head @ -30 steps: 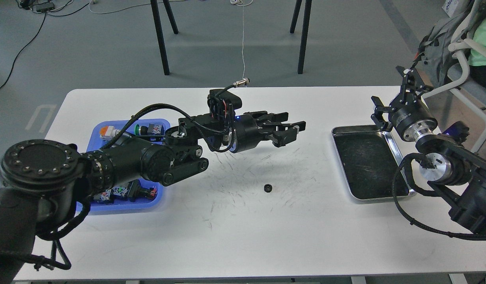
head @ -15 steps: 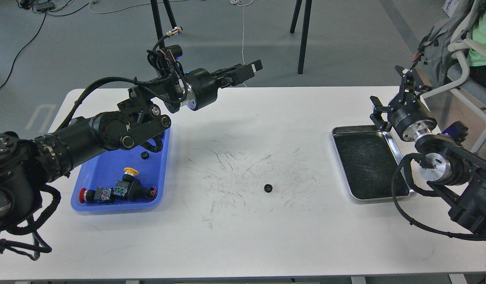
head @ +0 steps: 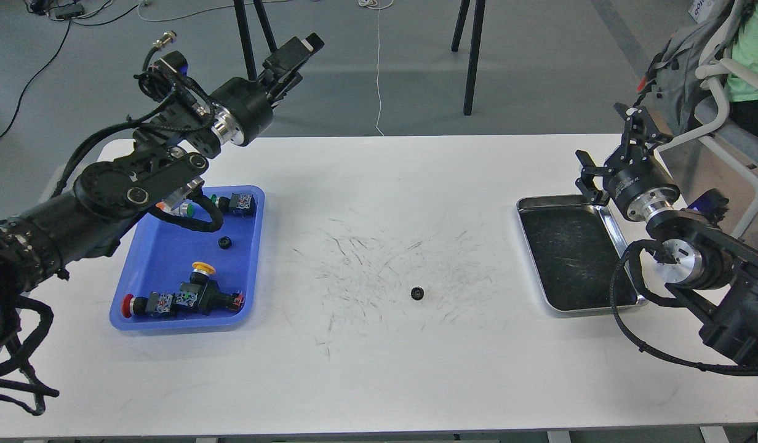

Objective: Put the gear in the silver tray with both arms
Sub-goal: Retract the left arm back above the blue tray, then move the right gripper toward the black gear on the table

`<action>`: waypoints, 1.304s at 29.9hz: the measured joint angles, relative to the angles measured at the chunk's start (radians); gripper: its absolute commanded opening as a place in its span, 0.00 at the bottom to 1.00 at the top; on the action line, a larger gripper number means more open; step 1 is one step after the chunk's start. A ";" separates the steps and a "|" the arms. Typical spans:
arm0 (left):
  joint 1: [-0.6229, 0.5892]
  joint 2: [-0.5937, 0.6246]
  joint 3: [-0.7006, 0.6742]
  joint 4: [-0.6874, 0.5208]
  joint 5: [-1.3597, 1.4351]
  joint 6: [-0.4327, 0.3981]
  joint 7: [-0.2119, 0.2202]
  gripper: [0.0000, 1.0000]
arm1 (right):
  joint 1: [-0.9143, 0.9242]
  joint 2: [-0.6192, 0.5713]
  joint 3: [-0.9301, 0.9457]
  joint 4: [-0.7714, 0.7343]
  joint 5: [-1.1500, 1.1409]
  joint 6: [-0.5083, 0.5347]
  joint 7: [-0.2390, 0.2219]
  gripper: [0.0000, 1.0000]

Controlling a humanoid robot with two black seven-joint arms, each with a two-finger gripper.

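A small black toothed gear (head: 418,293) is seen lying flat on the white counter (head: 379,369), near the middle of it, on a patch of dark scuff marks and apart from both arms. The rectangular shiny silver tray with a raised rim and dark scratched bottom (head: 574,253) is placed toward the right edge of the counter, well apart from the gear, and nothing is seen inside it.

The right hand (head: 610,151) is held just above the far right corner of the silver tray; its two black fingers are spread apart and nothing is gripped between them. The left hand (head: 293,56) is raised beyond the far left part of the counter and pointed up and away; its fingers are seen nearly in line, so whether they are pressed together cannot be told.

A blue plastic tray (head: 163,258) is set near the left edge of the counter. In it a second small black gear (head: 224,243) and several push-button switches (head: 182,300) with red, yellow and green caps are seen.
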State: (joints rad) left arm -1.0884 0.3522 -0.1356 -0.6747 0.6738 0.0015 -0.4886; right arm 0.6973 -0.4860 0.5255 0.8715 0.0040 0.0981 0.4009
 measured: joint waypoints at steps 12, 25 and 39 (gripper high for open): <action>0.113 0.124 -0.152 0.007 -0.141 -0.335 0.000 1.00 | 0.144 -0.024 -0.279 0.024 -0.095 -0.016 0.001 1.00; 0.146 0.194 -0.159 0.022 -0.215 -0.486 0.000 1.00 | 0.297 -0.034 -0.519 0.028 -0.291 -0.015 0.001 0.99; 0.159 0.197 -0.161 0.082 -0.315 -0.490 0.000 1.00 | 0.370 -0.031 -0.559 0.106 -0.713 -0.001 0.008 0.99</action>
State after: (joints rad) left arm -0.9295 0.5495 -0.2970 -0.5931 0.3591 -0.4888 -0.4886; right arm 1.0677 -0.5171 -0.0335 0.9777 -0.7092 0.0972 0.4085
